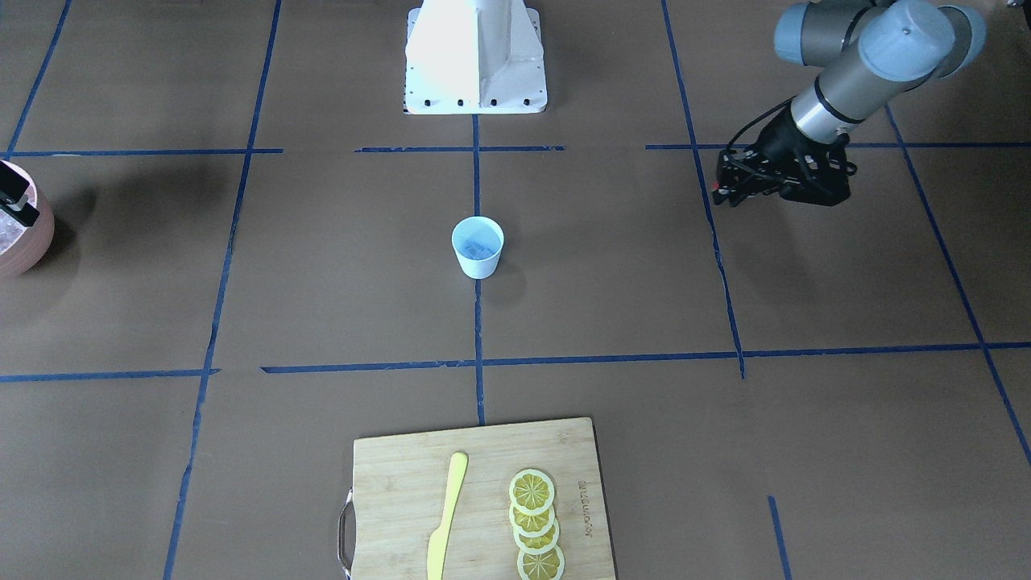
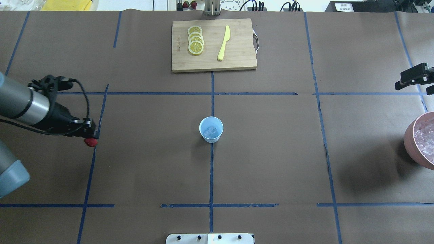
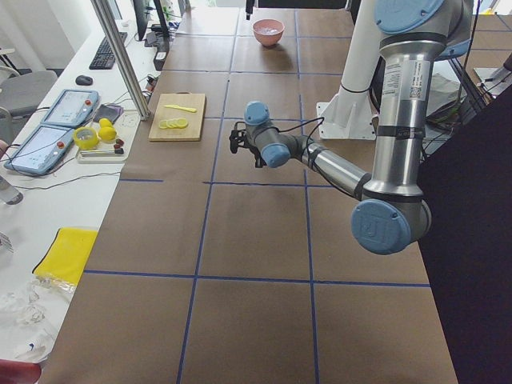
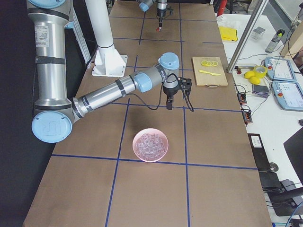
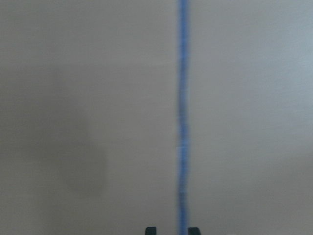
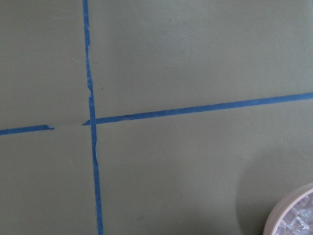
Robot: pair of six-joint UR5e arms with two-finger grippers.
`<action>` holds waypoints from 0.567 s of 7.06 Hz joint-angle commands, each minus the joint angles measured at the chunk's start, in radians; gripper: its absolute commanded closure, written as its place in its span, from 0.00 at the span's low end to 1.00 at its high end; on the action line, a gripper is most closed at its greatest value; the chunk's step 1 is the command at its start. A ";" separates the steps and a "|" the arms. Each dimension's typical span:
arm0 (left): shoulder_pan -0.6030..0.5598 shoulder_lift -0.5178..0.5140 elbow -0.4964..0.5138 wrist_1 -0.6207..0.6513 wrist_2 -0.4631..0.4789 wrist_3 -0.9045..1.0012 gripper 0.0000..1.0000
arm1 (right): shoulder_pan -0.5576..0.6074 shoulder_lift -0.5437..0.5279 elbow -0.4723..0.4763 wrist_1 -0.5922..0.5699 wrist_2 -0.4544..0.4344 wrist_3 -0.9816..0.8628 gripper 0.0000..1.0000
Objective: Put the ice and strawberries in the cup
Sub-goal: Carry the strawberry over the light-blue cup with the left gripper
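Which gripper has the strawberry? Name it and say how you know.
The left gripper: the red strawberry sits at its fingertips. The right gripper, near the pink bowl of ice, shows nothing red.

Brown table [image 2: 271, 152], blue tape grid [image 2: 211, 176]; cup [image 2: 213, 139] at centre, cutting board [image 2: 237, 61] far side, pink bowl [image 2: 412, 145] right end

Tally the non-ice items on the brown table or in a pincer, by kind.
cup: 1
pink bowl: 1
cutting board: 1
yellow knife: 1
lemon slices: 4
strawberry, in left pincer: 1
Total: 9
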 commanded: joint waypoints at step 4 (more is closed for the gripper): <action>0.185 -0.633 0.321 0.212 0.214 -0.200 1.00 | -0.001 0.000 -0.001 0.000 0.000 0.003 0.01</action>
